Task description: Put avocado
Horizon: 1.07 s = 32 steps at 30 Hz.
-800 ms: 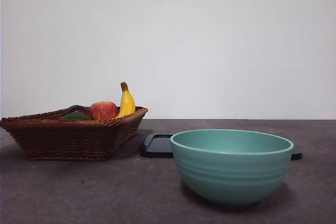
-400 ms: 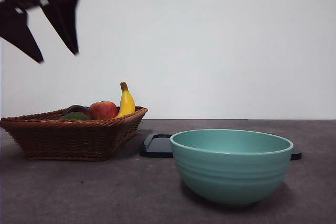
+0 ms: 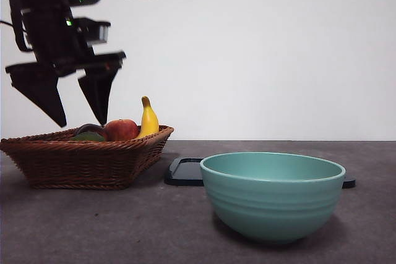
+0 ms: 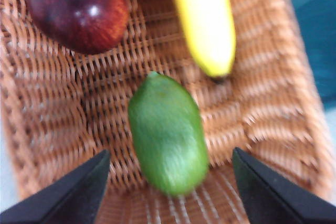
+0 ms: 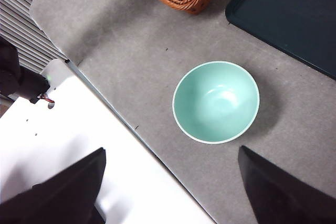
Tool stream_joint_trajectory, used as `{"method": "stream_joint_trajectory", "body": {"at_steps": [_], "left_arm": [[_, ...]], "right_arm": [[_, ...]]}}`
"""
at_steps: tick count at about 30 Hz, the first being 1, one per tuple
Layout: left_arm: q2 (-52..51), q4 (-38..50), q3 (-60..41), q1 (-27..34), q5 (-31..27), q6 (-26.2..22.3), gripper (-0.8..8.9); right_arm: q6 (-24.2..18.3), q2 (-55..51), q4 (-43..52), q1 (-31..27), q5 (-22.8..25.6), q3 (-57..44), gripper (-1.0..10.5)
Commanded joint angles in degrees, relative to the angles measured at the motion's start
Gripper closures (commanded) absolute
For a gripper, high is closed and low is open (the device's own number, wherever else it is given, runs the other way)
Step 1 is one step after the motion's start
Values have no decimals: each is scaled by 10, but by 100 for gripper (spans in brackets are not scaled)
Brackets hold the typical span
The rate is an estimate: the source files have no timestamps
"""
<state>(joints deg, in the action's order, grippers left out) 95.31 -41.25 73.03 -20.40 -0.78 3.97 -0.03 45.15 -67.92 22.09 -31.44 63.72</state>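
A teal bowl (image 3: 273, 195) stands nearest on the worktop (image 3: 124, 227), a dark tray (image 3: 184, 171) behind it. Far left, the left end effector (image 3: 81, 122) hangs partly open and empty above the wicker basket (image 3: 86, 159). Its wrist view alone shows the whole avocado (image 4: 168, 135) on the basket floor, beside banana (image 4: 205, 19) and a dark red fruit (image 4: 79, 11). The right end effector (image 5: 170, 192) waits open, high above the bowl.

Even, soft indoor light throughout; the left wrist view is blurred, and the bowl (image 3: 273, 195) casts a faint shadow.
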Motion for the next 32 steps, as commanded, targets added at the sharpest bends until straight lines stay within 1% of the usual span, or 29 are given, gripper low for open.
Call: {"method": "stream_joint_trajectory", "body": {"at_steps": [1,8,17,19,22,24,28,32], "left_arm": [[28,12,16,-3,-9,0,439],[68,38,16,-6,-10,0,439],[96,49,16,-6,-10,2,447],[97,48,16,-6,-10,2,494],[97,49,16,-6,-10,2,621],[96,49,16,-6,-10,2,665],[88,47,17,-6,-10,2,666],[54,44,23,-6,-9,2,666]], "right_arm": [[-4,5,5,3,0,11,543],[-4,5,5,3,0,11,543],[-4,5,6,3,0,11,543],[-4,5,6,3,0,11,543],[-4,5,6,3,0,11,543],[-4,5,6,3,0,11,543],[-4,5,6,3,0,11,543],[-4,5,6,3,0,11,543]]}}
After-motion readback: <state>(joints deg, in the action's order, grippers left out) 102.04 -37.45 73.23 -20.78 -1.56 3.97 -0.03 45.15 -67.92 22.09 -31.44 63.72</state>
